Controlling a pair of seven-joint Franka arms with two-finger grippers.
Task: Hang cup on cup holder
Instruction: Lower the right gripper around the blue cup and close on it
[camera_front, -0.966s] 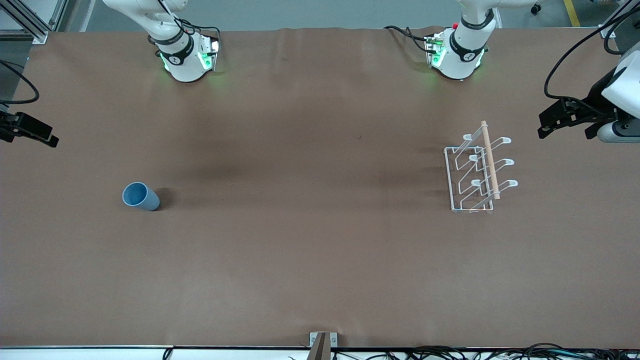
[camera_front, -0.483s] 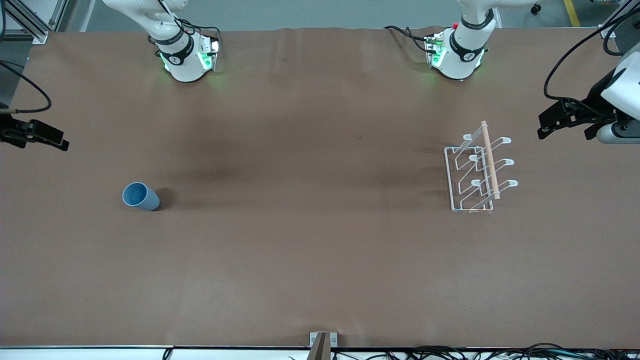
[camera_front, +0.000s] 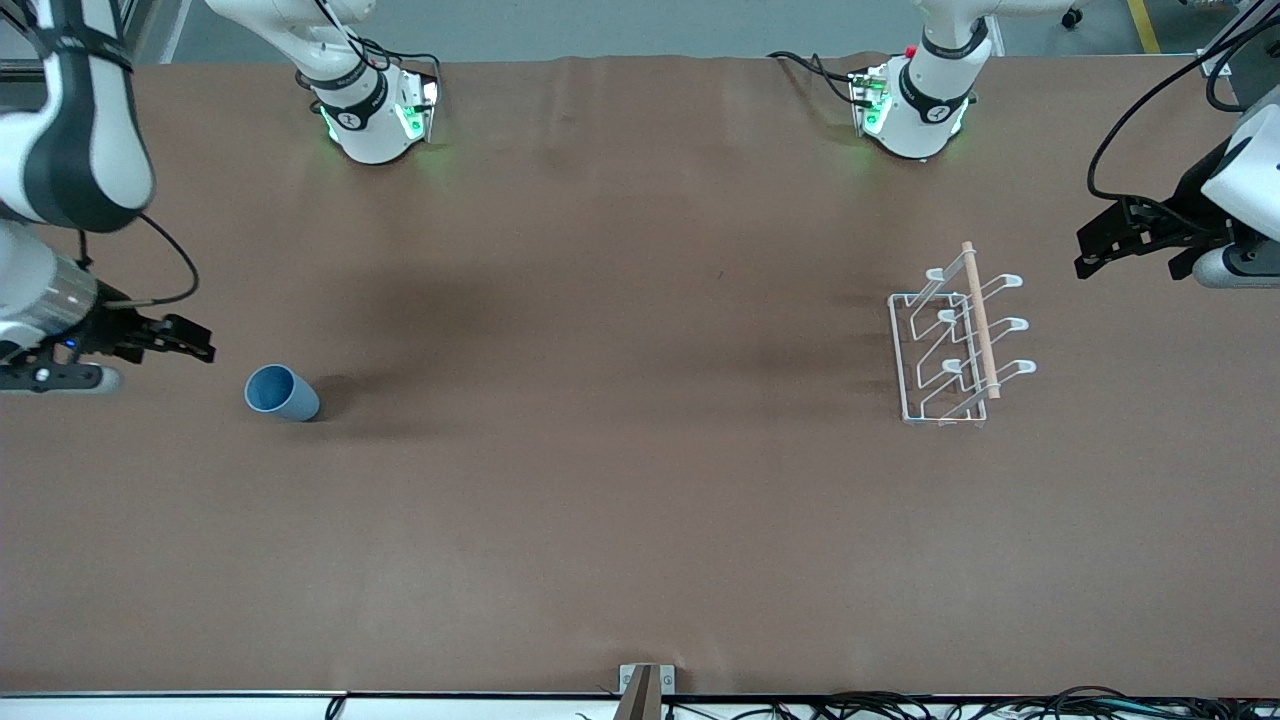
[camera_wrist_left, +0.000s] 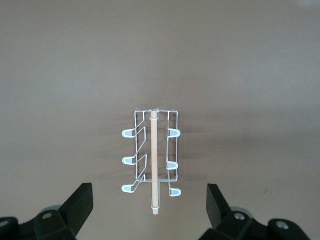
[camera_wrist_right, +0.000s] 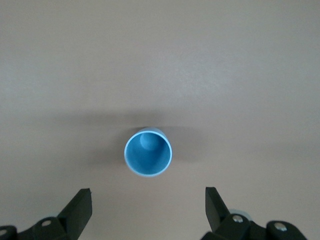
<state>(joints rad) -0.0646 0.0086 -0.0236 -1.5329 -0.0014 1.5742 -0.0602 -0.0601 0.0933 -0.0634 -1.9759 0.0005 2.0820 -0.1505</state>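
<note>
The light blue cup stands upright, mouth up, on the brown table toward the right arm's end. My right gripper hovers open and empty high above it. In the right wrist view the cup lies ahead of the open right gripper, apart from it. The white wire cup holder with its wooden rod stands toward the left arm's end. My left gripper waits open and empty high above it. In the left wrist view the holder lies ahead of the open left gripper.
The brown table cover spreads wide between cup and holder. The arm bases stand along the table's edge farthest from the front camera. A small metal bracket and cables sit at the edge nearest to it.
My right gripper has come down toward the cup and is still high above it. The left arm, the cup and the holder have not moved.
</note>
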